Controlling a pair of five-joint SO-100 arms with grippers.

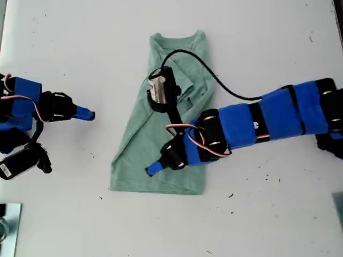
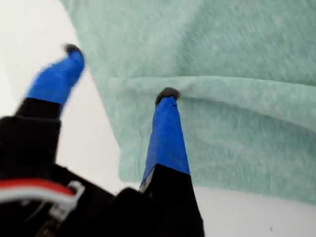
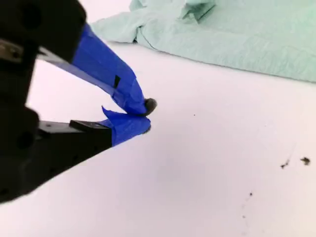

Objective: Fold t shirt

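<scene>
Although the t shirt [image 1: 161, 128] already lies as a narrow strip near the middle of the worktop [image 1: 268, 43], sides apparently folded inward, I judge the lengthwise fold still undone. Over its hem end, my first gripper [image 2: 118, 74] has its jaws spread, one tip on a cloth ridge and the other over bare worktop beside the edge. Well apart, toward the exterior view's left, my second gripper [image 3: 145, 117] is closed on nothing. No container worth noting shows.
</scene>
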